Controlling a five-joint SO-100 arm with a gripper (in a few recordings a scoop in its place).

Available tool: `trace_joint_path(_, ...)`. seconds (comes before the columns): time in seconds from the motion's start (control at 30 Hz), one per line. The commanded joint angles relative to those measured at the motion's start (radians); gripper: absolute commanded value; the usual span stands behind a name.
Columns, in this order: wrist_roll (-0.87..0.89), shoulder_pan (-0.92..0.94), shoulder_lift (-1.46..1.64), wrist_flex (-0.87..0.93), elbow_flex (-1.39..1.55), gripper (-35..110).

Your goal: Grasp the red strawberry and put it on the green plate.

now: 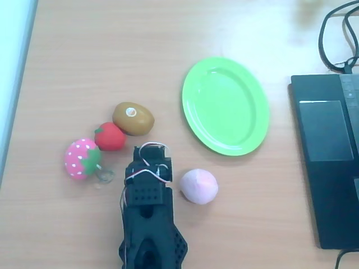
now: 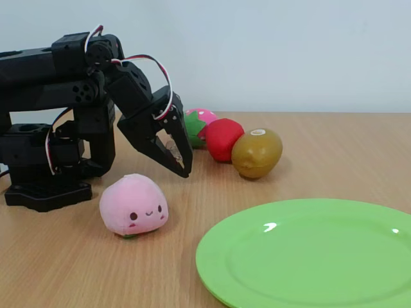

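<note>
Red strawberry [image 1: 109, 136] on the wooden table [image 1: 84, 61], wedged in a short row of fruit: touching the brown kiwi [image 1: 133, 118] up and to the right in the overhead view, and just beside the larger pink strawberry with white dots [image 1: 82, 158] down and to the left. Same row in the fixed view, with the red strawberry [image 2: 223, 139] between the kiwi [image 2: 257, 153] in front and the pink strawberry [image 2: 198, 125] partly hidden behind. Green plate [image 1: 225, 105] lying flat and bare, well apart from the strawberry, to the right of the kiwi in the overhead view; near the camera at lower right in the fixed view [image 2: 308, 256]. Black gripper [image 2: 182, 165] angled downward, tips close together above the tabletop, clamped on nothing, though whether the fingers fully meet cannot be told. In the overhead view, gripper [image 1: 150, 152] just below the kiwi and to the right of the red strawberry, apart from both. Pale pink peach [image 1: 198, 185] with a small face resting on the table just right of the arm; in the fixed view, peach [image 2: 133, 205] below and left of the gripper tips, not touched. Dark laptop [image 1: 328, 157] at the right edge of the overhead view.
</note>
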Motion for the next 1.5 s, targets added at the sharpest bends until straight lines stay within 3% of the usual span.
trace_joint_path(0.0,0.018,0.017,0.023,0.014,0.0,-8)
trace_joint_path(1.47,-0.037,-0.061,0.012,-0.002,-0.003,-8)
